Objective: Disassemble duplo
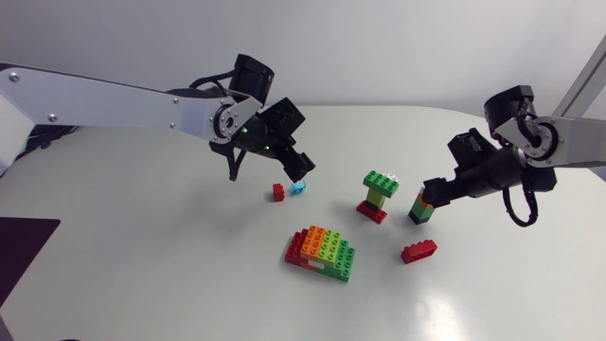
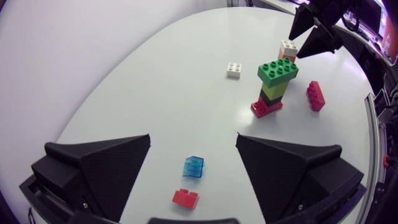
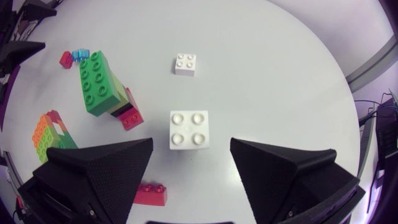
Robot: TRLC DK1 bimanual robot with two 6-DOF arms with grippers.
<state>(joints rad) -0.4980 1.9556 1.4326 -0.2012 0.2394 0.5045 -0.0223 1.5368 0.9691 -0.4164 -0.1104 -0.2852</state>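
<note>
Duplo tower (image 1: 377, 194) upright, long axis vertical; open worktop (image 1: 142, 246) around it. Left claw (image 2: 193, 137) apart above blue brick (image 2: 193, 167); right claw (image 3: 191, 142) apart above white-topped stack (image 3: 189, 129).

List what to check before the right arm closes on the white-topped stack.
1. Right tool open: ok.
2. White-topped stack lined up with the gap between its fingers: ok.
3. Fingers low enough to flank the stack: cannot tell.
4. Green-topped tower and loose red brick apart from the stack: ok.
5. Left tool open and away from the stack: ok.
</note>
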